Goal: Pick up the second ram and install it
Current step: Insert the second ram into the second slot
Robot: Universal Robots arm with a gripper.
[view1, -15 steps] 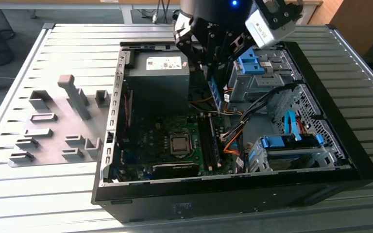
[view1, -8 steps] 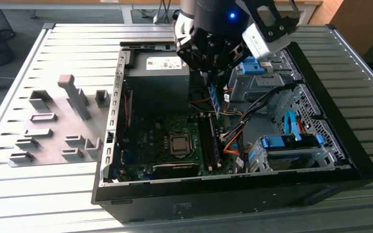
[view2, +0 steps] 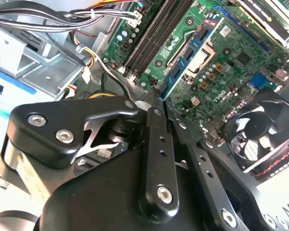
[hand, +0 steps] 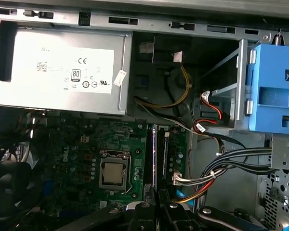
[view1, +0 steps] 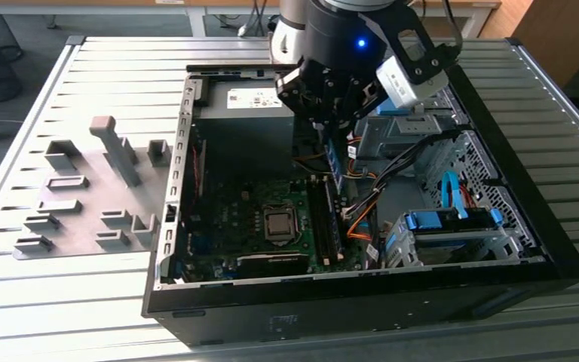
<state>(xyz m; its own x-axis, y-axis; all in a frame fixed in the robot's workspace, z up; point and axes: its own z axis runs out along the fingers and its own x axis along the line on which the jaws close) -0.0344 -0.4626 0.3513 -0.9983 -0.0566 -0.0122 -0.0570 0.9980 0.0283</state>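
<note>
While hung over black memory slots [view1: 322, 219], long thin blue-green circuit-board stick [view1: 336, 162] is clamped edge-down by jaws, pointing six o'clock, for seating.

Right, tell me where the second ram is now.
The second ram is clamped in the gripper, held on edge above the open computer case in the exterior view, just over the memory slots right of the processor socket.

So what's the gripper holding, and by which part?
The gripper is shut on the long thin blue-green RAM stick, gripping its upper end, above the open computer case.
</note>
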